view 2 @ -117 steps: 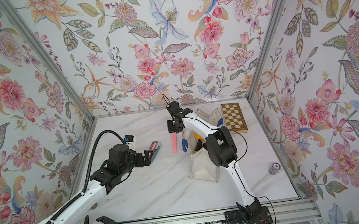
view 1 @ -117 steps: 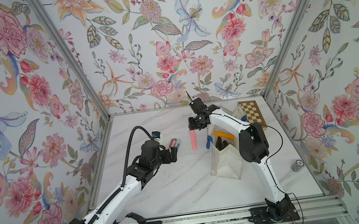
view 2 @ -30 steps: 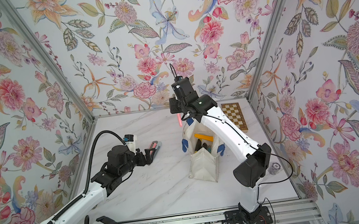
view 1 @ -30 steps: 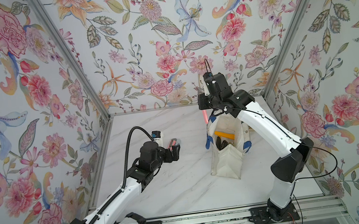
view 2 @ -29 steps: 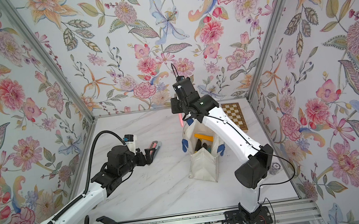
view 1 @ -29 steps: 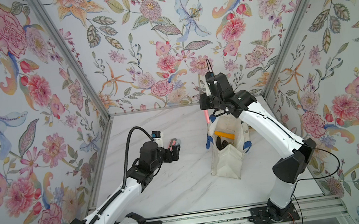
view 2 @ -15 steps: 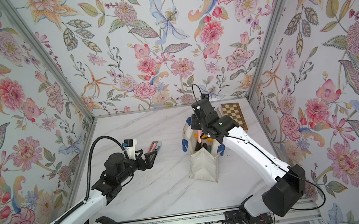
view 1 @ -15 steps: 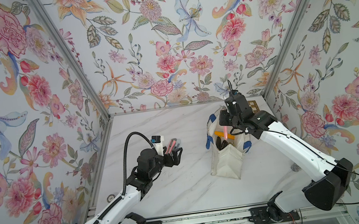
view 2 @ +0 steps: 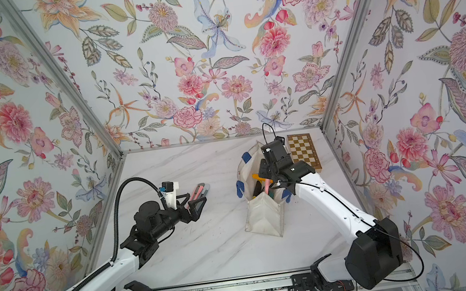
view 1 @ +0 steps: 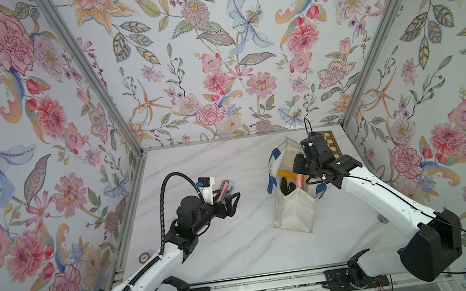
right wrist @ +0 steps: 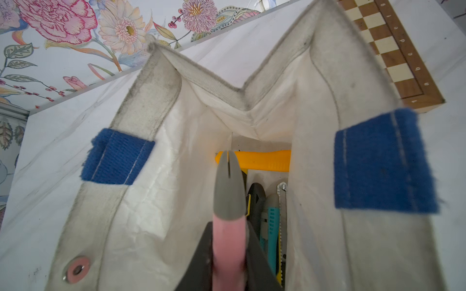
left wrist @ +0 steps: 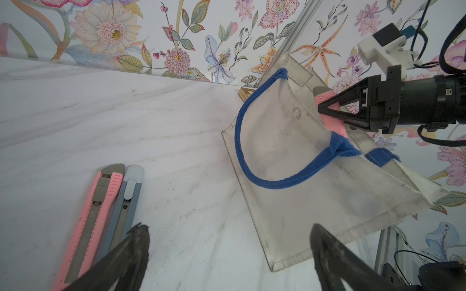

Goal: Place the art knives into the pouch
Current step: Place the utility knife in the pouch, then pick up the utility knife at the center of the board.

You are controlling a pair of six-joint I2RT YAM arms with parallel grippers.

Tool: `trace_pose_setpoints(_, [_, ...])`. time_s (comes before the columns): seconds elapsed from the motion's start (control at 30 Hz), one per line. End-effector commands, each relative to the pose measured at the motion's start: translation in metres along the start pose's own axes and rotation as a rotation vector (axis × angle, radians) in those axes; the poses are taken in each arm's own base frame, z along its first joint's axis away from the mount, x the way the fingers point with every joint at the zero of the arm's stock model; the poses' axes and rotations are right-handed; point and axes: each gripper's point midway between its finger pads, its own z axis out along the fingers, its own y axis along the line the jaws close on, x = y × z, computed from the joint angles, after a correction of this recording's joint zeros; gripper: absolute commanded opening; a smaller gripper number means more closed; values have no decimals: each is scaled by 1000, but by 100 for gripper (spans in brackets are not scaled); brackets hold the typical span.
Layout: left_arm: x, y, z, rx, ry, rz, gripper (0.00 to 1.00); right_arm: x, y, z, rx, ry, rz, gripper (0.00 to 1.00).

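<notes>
The right gripper (right wrist: 228,228) pinched the pink knife (right wrist: 229,194) between both fingers (right wrist: 201,257), its pink end pointing down inside the open pouch (right wrist: 315,131). The pouch stood at the table's (view 1: 239,252) 3 o'clock side. The left gripper (view 1: 235,204) gaped wide at 9 o'clock, with two spare knives (view 1: 225,186) at its 12 o'clock.
</notes>
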Motion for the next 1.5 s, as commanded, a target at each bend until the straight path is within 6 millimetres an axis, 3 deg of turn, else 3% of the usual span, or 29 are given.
trace_pose_setpoints(0.0, [-5,0,-4,-3,-15,-3,99,3,11,4,-56,28,14,49])
trace_pose_setpoints(0.13, [0,9,0,-64,46,17,99,0,19,1,-87,41,9,89])
trace_pose_setpoints(0.2, [0,12,0,-87,58,15,100,-7,23,-6,-105,22,-1,99])
trace_pose_setpoints(0.53, [-6,35,-1,-244,104,52,99,-50,39,-69,-240,-120,-62,99])
trace_pose_setpoints(0.67, [-5,43,4,-291,146,62,99,-51,39,-101,-307,-162,-66,99])
trace_pose_setpoints(0.77, [-2,56,9,-358,180,76,96,-40,39,-118,-365,-161,-57,99])
trace_pose_setpoints(1.13, [-2,108,51,-590,278,142,62,8,30,-130,-459,-107,-43,99])
trace_pose_setpoints(1.23, [-3,123,62,-642,314,161,62,17,33,-132,-495,-91,-44,99])
trace_pose_setpoints(1.47, [20,153,98,-610,436,98,60,21,34,-135,-517,-86,-72,99])
